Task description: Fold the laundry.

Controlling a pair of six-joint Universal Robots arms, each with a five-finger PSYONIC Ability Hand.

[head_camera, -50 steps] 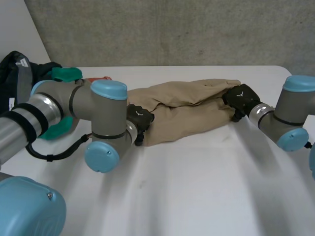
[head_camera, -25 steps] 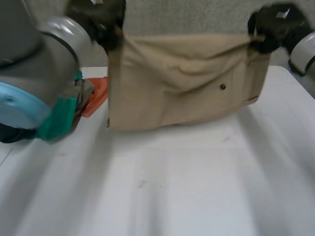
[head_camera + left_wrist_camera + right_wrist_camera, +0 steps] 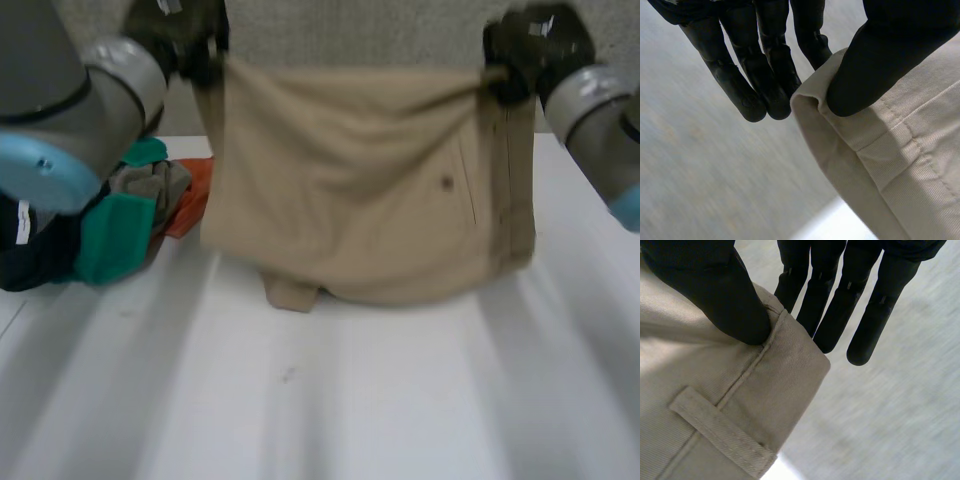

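Beige trousers (image 3: 360,210) hang in the air above the white table (image 3: 400,400), stretched between both hands by their top edge. My left hand (image 3: 185,30) pinches the top left corner: in the left wrist view the thumb (image 3: 875,60) presses the folded hem (image 3: 880,165) against straight fingers (image 3: 765,65). My right hand (image 3: 530,45) pinches the top right corner; in the right wrist view its thumb (image 3: 720,295) clamps the waistband (image 3: 765,385), near a belt loop (image 3: 720,435), against the fingers (image 3: 840,295). The lower edge hangs close above the table.
A pile of other laundry (image 3: 120,215), green, dark, grey and orange, lies at the table's left, beside the hanging trousers. A grey wall (image 3: 350,30) stands behind the table.
Both hands closed on the trousers lying on the table and lifted them high. Since half a second ago the cloth has dropped open further and hangs longer.
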